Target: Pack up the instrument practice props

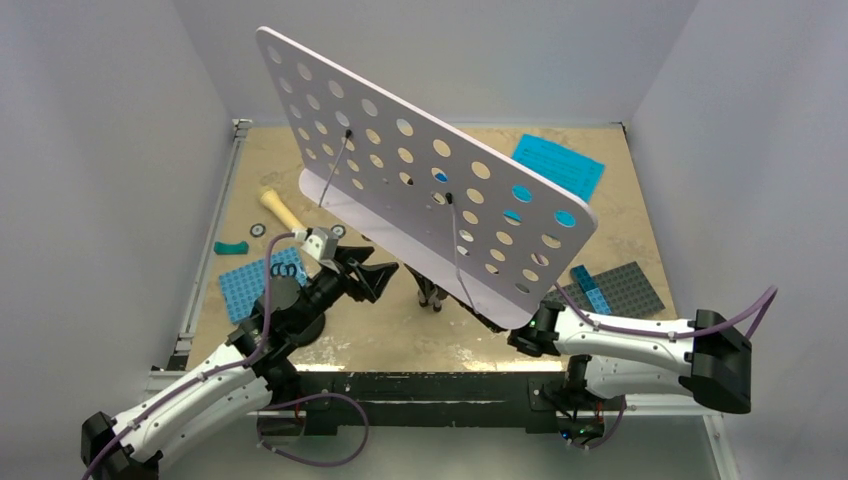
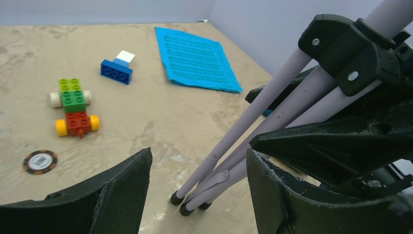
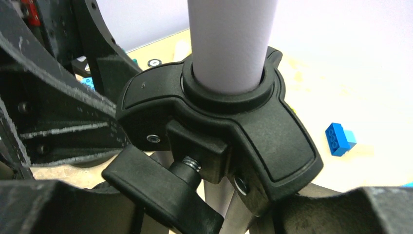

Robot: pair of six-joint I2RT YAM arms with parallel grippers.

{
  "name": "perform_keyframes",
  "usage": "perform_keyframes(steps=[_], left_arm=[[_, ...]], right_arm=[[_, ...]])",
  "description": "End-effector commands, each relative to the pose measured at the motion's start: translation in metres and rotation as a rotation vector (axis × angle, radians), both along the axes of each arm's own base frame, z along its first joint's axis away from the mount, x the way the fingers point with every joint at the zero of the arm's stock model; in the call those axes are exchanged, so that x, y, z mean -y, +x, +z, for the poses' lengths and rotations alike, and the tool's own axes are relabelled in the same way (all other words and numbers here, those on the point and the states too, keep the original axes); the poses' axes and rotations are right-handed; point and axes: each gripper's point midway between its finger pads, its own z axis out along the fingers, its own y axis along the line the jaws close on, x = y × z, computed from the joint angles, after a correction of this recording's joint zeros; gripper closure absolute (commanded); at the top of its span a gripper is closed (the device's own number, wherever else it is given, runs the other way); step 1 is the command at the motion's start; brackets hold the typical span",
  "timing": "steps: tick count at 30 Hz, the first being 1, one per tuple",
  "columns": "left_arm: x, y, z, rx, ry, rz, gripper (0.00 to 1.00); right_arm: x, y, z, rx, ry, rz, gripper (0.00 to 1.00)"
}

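Note:
The lavender hole-punched music stand (image 1: pixel 430 190) leans over the middle of the table, its pale lavender tripod legs (image 2: pixel 272 122) folded together and their black feet (image 2: pixel 187 202) on the surface. My left gripper (image 1: pixel 388 282) is open at the lower legs, which stand beyond its fingertips. My right gripper (image 1: pixel 500 322), mostly hidden under the panel, is shut on the tripod just below the black hub (image 3: pixel 229 117), a finger on each side (image 3: pixel 214 214). Teal sheet-music pages (image 1: pixel 558 165) (image 2: pixel 195 58) lie at the back right. The cream cone microphone (image 1: pixel 280 210) lies at the left.
A blue baseplate (image 1: pixel 262 282) lies under my left arm. A grey baseplate (image 1: pixel 630 288) with blue bricks (image 1: pixel 592 290) is at the right. A stacked coloured brick car (image 2: pixel 75 109), a blue brick (image 2: pixel 117 71) and a round token (image 2: pixel 40 162) lie behind the stand. Walls enclose three sides.

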Motion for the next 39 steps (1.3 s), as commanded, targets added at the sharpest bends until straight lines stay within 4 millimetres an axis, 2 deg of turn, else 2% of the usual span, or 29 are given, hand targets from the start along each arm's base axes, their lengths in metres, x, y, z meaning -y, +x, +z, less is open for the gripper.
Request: perform_keyframes(steps=[1, 4, 9, 10, 12, 13, 23, 29, 33, 39], left_arm=[[0.018, -0.013, 0.018, 0.057, -0.158, -0.113, 0.25], [0.021, -0.016, 0.013, 0.076, -0.187, -0.141, 0.23], [0.026, -0.021, 0.009, 0.116, -0.182, -0.182, 0.16], [0.027, -0.021, 0.008, 0.124, -0.18, -0.189, 0.14], [0.029, -0.026, 0.009, 0.148, -0.187, -0.219, 0.02], [0.031, -0.027, 0.01, 0.15, -0.2, -0.232, 0.0], [0.069, -0.053, 0.005, 0.116, -0.258, -0.502, 0.0], [0.069, -0.057, 0.0, 0.117, -0.266, -0.512, 0.0], [0.076, -0.06, 0.005, 0.133, -0.257, -0.546, 0.0], [0.085, -0.054, 0.002, 0.13, -0.233, -0.55, 0.0]], right_arm=[[0.017, 0.0, 0.078, 0.067, 0.305, -0.036, 1.0], [0.02, -0.001, 0.083, 0.07, 0.321, -0.04, 1.0], [0.024, -0.004, 0.102, 0.067, 0.313, -0.031, 1.0], [0.023, -0.004, 0.107, 0.063, 0.301, -0.028, 1.0], [0.022, -0.006, 0.113, 0.036, 0.307, -0.017, 1.0], [0.024, -0.007, 0.117, 0.036, 0.317, -0.016, 1.0], [0.047, -0.016, 0.145, 0.047, 0.502, 0.006, 1.0], [0.06, -0.019, 0.16, 0.051, 0.58, 0.018, 1.0], [0.06, -0.025, 0.174, 0.032, 0.636, 0.069, 1.0], [0.059, -0.038, 0.199, 0.013, 0.67, 0.145, 1.0]])
